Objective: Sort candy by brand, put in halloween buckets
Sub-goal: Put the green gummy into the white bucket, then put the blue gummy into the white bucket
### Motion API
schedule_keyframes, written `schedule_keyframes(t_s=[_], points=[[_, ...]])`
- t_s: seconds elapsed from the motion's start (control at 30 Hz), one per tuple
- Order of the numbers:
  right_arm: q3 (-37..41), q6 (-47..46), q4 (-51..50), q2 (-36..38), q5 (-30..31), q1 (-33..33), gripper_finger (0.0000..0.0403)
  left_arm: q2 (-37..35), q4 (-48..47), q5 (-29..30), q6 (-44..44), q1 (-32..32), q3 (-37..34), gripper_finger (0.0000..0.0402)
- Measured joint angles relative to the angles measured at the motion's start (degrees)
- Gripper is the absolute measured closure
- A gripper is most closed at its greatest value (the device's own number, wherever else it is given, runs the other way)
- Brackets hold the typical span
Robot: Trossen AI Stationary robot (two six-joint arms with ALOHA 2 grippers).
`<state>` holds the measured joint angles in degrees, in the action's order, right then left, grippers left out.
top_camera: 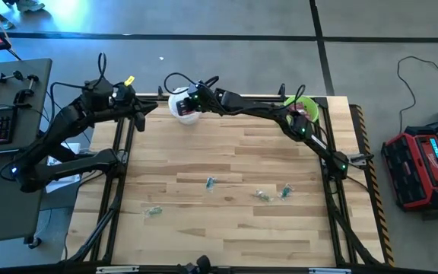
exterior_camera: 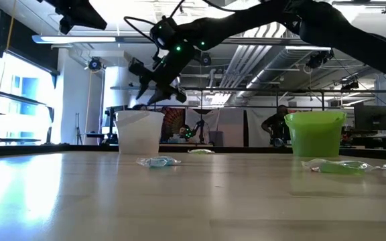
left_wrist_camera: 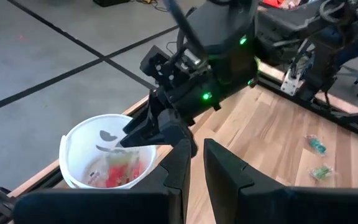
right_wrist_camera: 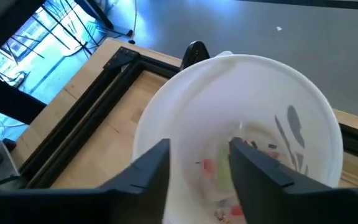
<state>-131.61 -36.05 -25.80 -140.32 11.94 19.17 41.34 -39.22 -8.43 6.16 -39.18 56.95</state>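
The white bucket [top_camera: 182, 106] stands at the table's far edge, left of centre, and holds clear-wrapped red and green candy [left_wrist_camera: 120, 171]. My right gripper [right_wrist_camera: 199, 155] hovers open just above its mouth [exterior_camera: 139, 115], fingers pointing down into it with nothing between them. The lime green bucket [top_camera: 304, 109] stands at the far right corner with magenta packets [top_camera: 298, 109] inside. Several small clear-wrapped candies lie loose on the wood [top_camera: 210, 181] [top_camera: 263, 195] [top_camera: 286, 190] [top_camera: 153, 211]. My left gripper [top_camera: 139, 116] waits shut at the far left edge, beside the white bucket.
Black frame rails run along the table's left [top_camera: 116, 175] and right [top_camera: 333, 198] sides. My right arm [top_camera: 257, 110] stretches across the far edge from the green bucket to the white one. Bare wood lies in the middle and near part of the table [top_camera: 226, 236].
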Motion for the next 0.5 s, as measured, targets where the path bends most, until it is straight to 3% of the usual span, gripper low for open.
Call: schedule_keyframes(t_s=[0.13,0.27,0.37,0.5], points=[[-0.4,0.1,0.0,0.1,-0.4,-0.1,0.0207,0.7,0.0,0.0,-0.5,0.0,0.0,0.0367],[-0.4,-1.3,-2.3,0.6,-5.5,0.2,0.0194,1.3,0.0,0.0,-2.4,0.0,0.0,0.0367],[-0.4,0.1,-7.5,2.3,-4.9,0.1,0.022,1.5,0.1,0.0,-3.4,0.0,0.0,0.0367],[-0.5,3.6,-16.6,5.7,-0.9,-0.7,0.0305,1.5,0.5,0.0,-3.4,0.0,0.0,0.0367]])
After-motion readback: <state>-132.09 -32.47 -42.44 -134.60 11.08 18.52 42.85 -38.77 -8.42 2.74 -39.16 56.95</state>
